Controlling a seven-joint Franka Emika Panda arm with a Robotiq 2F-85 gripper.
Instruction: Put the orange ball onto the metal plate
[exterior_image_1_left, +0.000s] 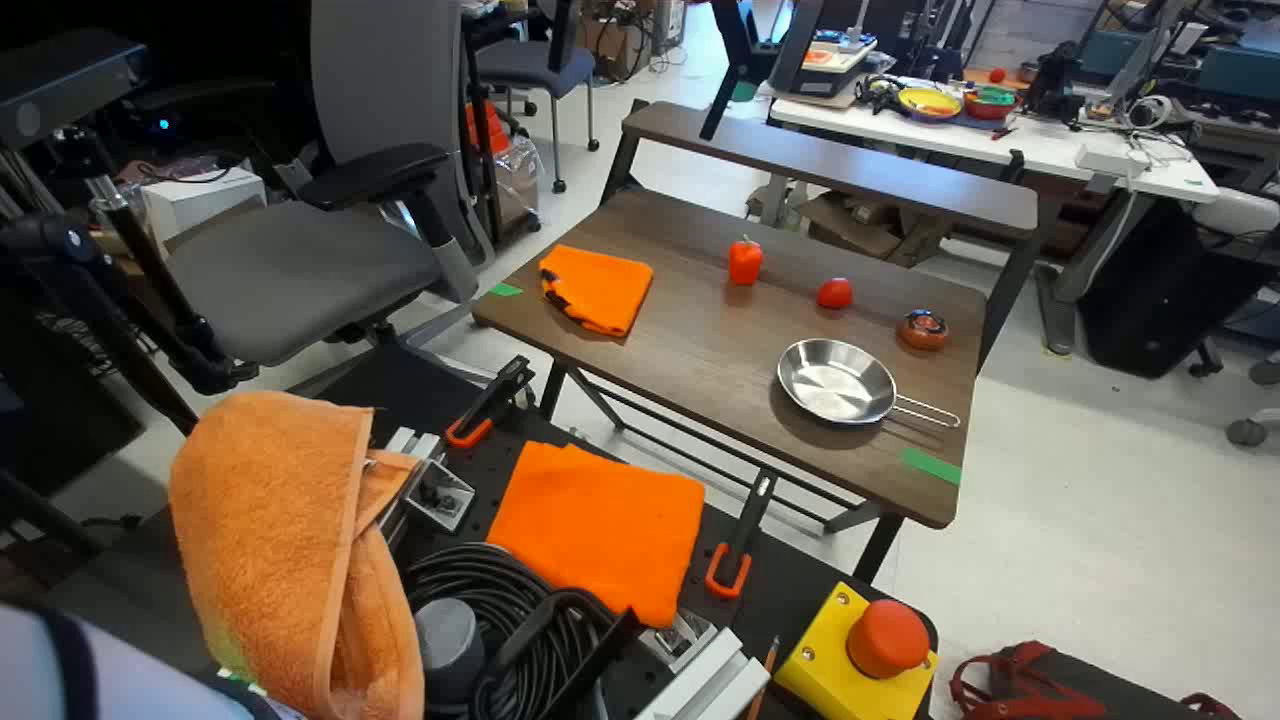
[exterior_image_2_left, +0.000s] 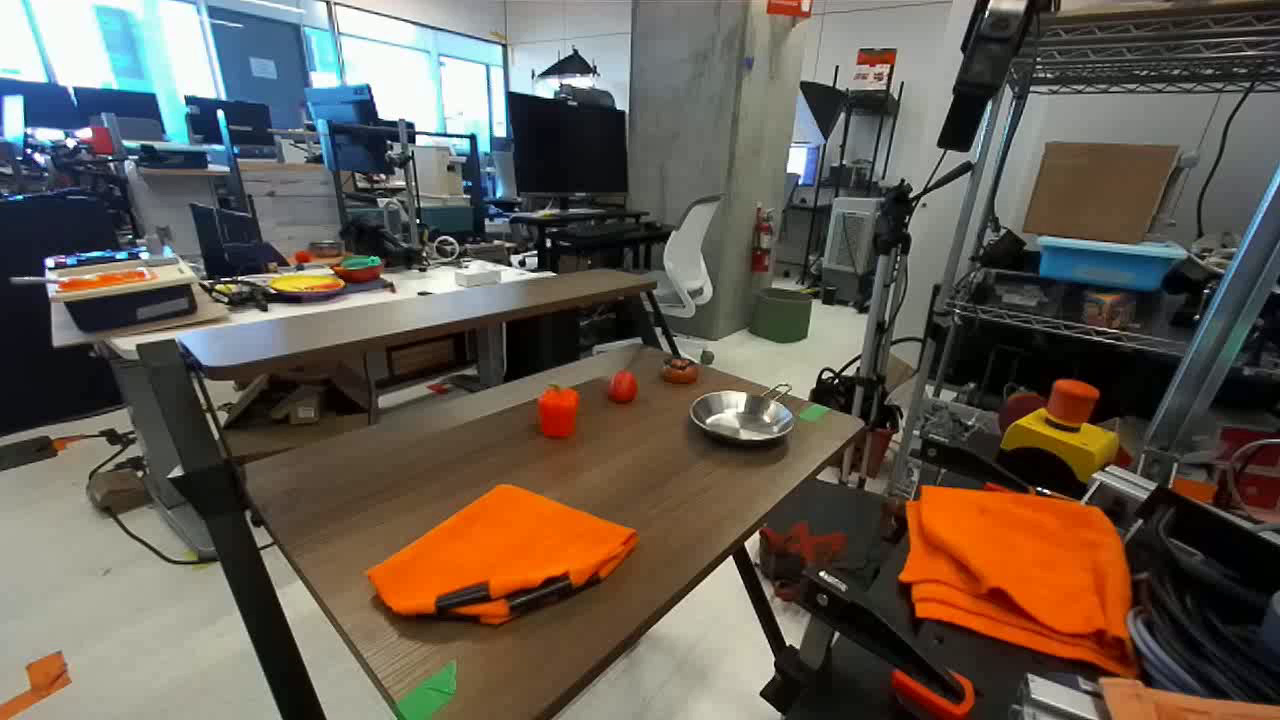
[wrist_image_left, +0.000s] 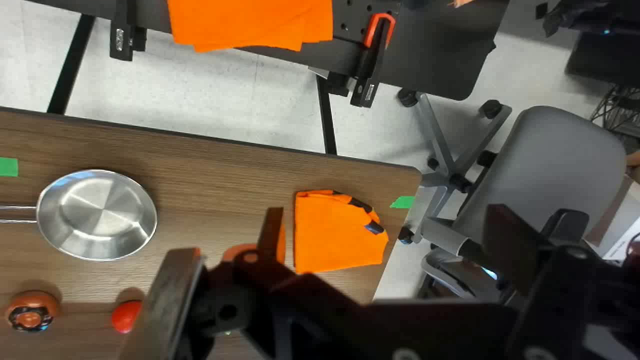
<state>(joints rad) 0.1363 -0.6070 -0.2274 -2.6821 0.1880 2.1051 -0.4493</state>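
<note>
A brown bench (exterior_image_1_left: 690, 355) fills the middle of an exterior view, with a white desk (exterior_image_1_left: 1058, 140) beyond it. Cropped by the top edge there, the dark end effector (exterior_image_1_left: 750, 95) hangs tilted downward; in the wrist view it is above the bench, its fingers (wrist_image_left: 167, 300) apart. A folded orange cloth (exterior_image_1_left: 597, 287) lies flat at an end of the bench. Toward the opposite end rests an upright metal frying pan (exterior_image_1_left: 836, 380) with a wire handle, its shiny base showing. On the desk stand a yellow dish (exterior_image_1_left: 908, 98), contents too small to name, and just beside it a red bowl (exterior_image_1_left: 987, 113) holding a green item (exterior_image_1_left: 995, 95). An orange-red bell pepper (exterior_image_2_left: 558, 411) stands upright on the bench, and a brownish round item (exterior_image_1_left: 923, 330) sits near the pan. Between these two is the orange-red ball (exterior_image_2_left: 622, 387), resting on the bench apart from the pan; in the wrist view the end effector partly hides it.
</note>
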